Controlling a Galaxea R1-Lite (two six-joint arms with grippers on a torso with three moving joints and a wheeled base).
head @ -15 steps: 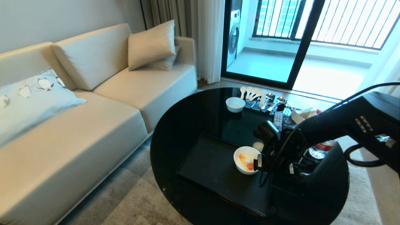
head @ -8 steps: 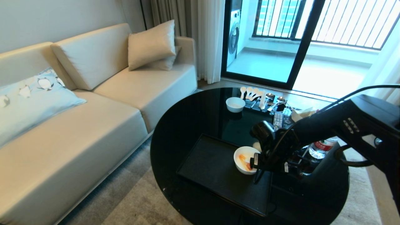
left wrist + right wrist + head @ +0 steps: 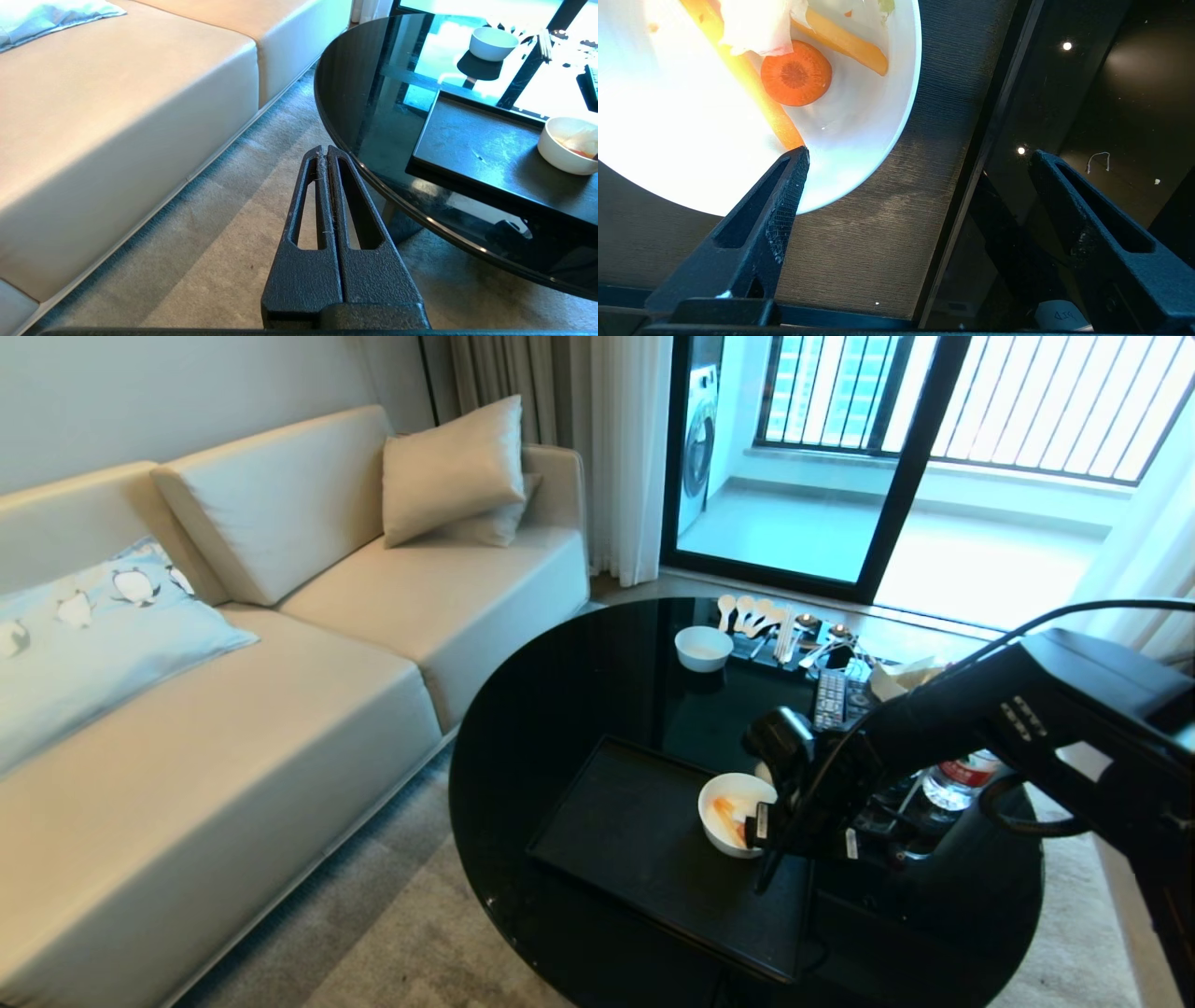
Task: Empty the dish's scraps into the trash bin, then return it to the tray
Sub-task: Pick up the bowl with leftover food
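Since a second ago the right arm has reached further in from the right, and its right gripper (image 3: 920, 151) has come closer over the near-right edge of the dish (image 3: 726, 807). Its jaws stand wide apart, clamped on nothing: in the right wrist view one finger (image 3: 782, 196) is over the inside of the bowl near its rim, the other out past the tray's edge above the dark glass.

That dish is a plain, glossy white round bowl with deep sides, standing upright at the right end of the tray (image 3: 625, 831), a flat matte-black rectangle with a low rim, lying on the round black glass surface (image 3: 560, 709). Inside lie the scraps (image 3: 796, 72): a round orange carrot slice, long orange strips beside it, and pale whitish pieces partly over them.

A smaller white bowl (image 3: 703, 647) sits at the far side of the surface, well apart from the tray.

At the left, the left gripper (image 3: 327, 200) hangs over the carpet beside the sofa (image 3: 280, 616), fingers pressed together and empty
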